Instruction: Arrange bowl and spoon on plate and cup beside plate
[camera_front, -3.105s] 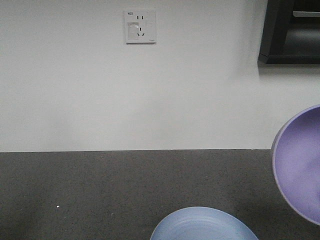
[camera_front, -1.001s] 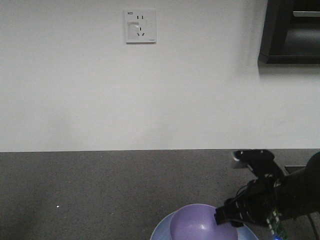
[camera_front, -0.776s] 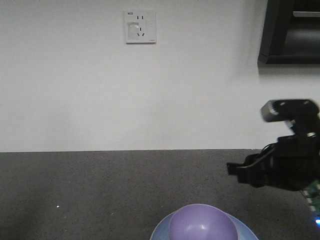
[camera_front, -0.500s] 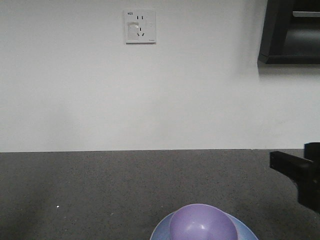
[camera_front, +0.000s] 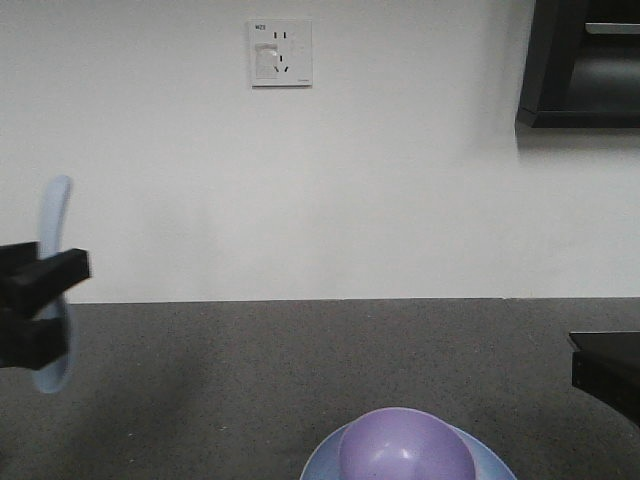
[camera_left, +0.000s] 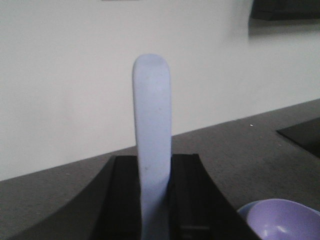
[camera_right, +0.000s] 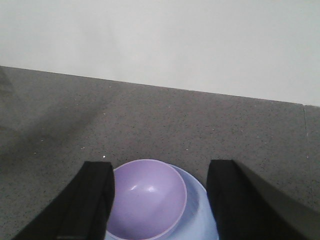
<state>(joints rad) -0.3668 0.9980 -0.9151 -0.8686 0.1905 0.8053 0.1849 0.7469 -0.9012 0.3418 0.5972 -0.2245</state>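
firmly pinched in the left end effector (camera_left: 154, 167), the spoon (camera_left: 151, 110) stands handle up.

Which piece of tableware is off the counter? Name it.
The spoon, held upright in the left gripper; the bowl sits on the plate on the counter.

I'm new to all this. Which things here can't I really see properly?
- The cup: in no view, so its place is unknown.
- The spoon: left wrist view, scoop hidden between the fingers of the left tool.
- The plate: right wrist view, mostly covered by the bowl and cut off by the bottom edge.
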